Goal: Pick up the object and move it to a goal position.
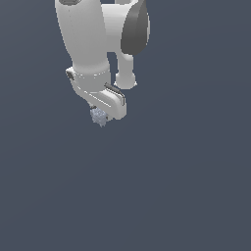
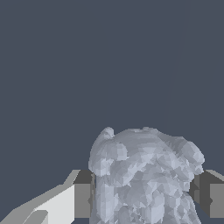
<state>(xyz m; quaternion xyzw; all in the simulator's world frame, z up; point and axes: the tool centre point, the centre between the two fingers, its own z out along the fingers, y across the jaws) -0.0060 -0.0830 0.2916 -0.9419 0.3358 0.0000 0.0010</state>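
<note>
In the exterior view, the white arm (image 1: 93, 44) reaches down from the top, towards the view's left. The hand (image 1: 100, 112) points downward, with the clump (image 1: 99, 116) at its tip, partly hidden by the hand's white body. The clump is small, pale grey-blue and lumpy. All around is plain dark grey-blue ground.

In the wrist view, the clump (image 2: 144, 179) fills the space between the two dark fingers (image 2: 83, 194), its bumpy, faceted surface touching both. The hand (image 2: 144, 197) is clamped on it.
</note>
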